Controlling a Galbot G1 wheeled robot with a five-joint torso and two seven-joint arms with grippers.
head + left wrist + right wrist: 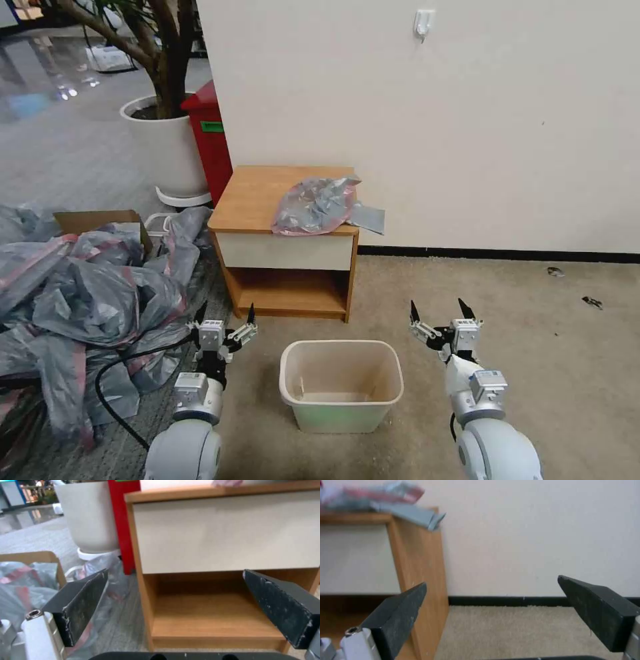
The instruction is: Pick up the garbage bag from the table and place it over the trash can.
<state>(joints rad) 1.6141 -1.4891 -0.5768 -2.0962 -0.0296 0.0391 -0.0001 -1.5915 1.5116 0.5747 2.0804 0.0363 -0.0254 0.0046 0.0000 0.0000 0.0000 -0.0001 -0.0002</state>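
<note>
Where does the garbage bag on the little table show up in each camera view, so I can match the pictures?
Head view: the garbage bag lies crumpled on the table top, at its right front corner, one flap overhanging.
Left wrist view: a pink sliver of it at the top edge, above the drawer front.
Right wrist view: upper left, grey flap past the corner.
Shared landmark: the table's wooden top.

crinkly glossy plastic garbage bag [319,205], matt wooden table [257,193].

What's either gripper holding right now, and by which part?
Nothing. The left gripper and right gripper are both open and empty, low on either side of the trash can. The garbage bag lies untouched on the table.
</note>
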